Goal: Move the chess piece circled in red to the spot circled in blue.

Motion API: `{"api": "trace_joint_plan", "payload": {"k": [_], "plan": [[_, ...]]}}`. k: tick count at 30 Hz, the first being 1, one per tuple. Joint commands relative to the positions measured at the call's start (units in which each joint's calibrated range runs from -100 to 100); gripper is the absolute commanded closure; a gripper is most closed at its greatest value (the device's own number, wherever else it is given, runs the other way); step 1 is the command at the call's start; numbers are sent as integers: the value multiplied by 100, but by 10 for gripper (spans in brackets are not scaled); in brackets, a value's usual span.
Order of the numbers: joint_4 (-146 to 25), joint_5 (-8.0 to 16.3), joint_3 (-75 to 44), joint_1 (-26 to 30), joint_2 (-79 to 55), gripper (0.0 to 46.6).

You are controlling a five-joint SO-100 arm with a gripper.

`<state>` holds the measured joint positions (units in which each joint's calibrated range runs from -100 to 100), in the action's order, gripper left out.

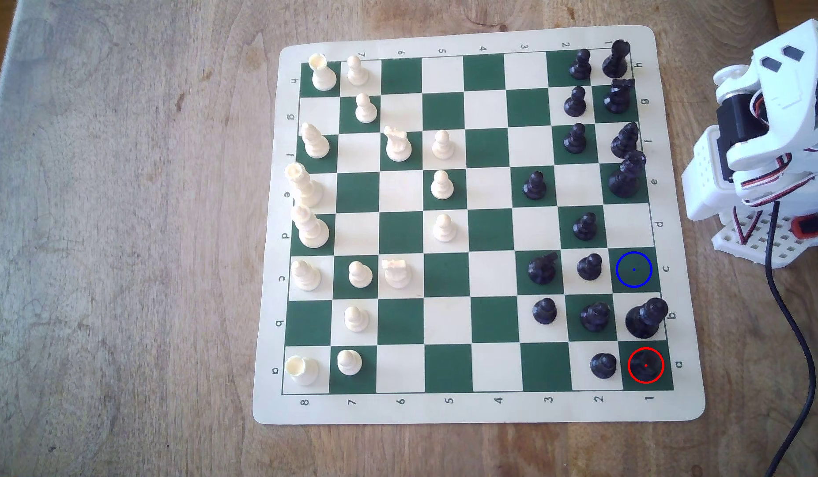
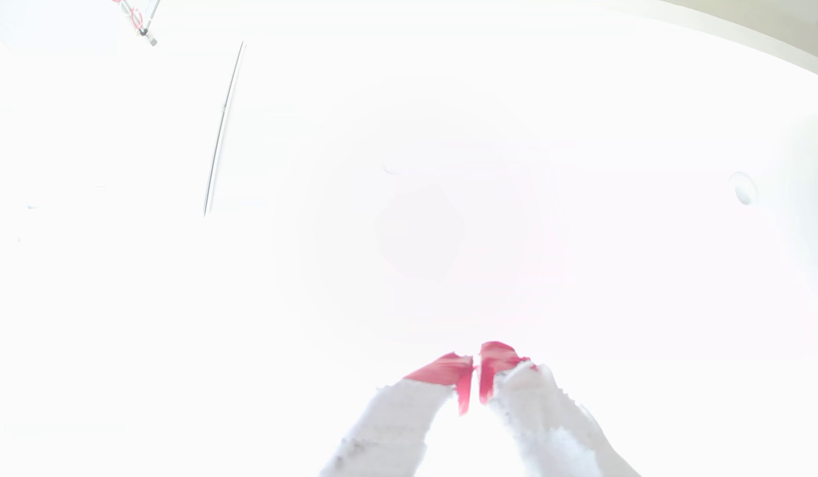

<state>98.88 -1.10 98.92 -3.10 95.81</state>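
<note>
Sitting on the dark green corner square at the exterior view's lower right, the stubby black plastic chess piece with a broad round top [image 1: 646, 365] is ringed in red and stands upright, apart from its neighbours. A black ball-headed pawn [image 1: 603, 365] stands on the cream square just to its left in the exterior view, and a taller black wide-based piece [image 1: 645, 317] occupies the square directly above it, between it and the dark green square marked by a thin blue ring with a blue dot [image 1: 634, 269], which is bare. More black pawns and pieces crowd the two columns along the exterior view's right edge, while cream-white pieces are spread over the left half. The cream-bordered roll-up chess mat [image 1: 489, 408] lies flat on a worn wooden tabletop [image 1: 122, 275]. The white plastic robot arm [image 1: 764, 137] is folded up off the mat at the exterior view's right, with a black cable [image 1: 792, 321] trailing down past the board. The wrist view is washed out almost to white, so its background cannot be made out; it does show the white gripper [image 2: 475, 362], whose red-taped fingertips [image 2: 443, 369] appear all but closed together with nothing between them.
</note>
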Motion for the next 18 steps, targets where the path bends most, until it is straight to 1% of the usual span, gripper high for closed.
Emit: {"api": "trace_joint_plan", "payload": {"k": [1,3,7,13,18], "plan": [[-110,361,99,275,3,451],[-462,488,99,470,3,452],[-1174,562,-191,728,3,454],[-2403,571,-680,861,3,454],[-3631,635,-1206,877,3,458]]}}
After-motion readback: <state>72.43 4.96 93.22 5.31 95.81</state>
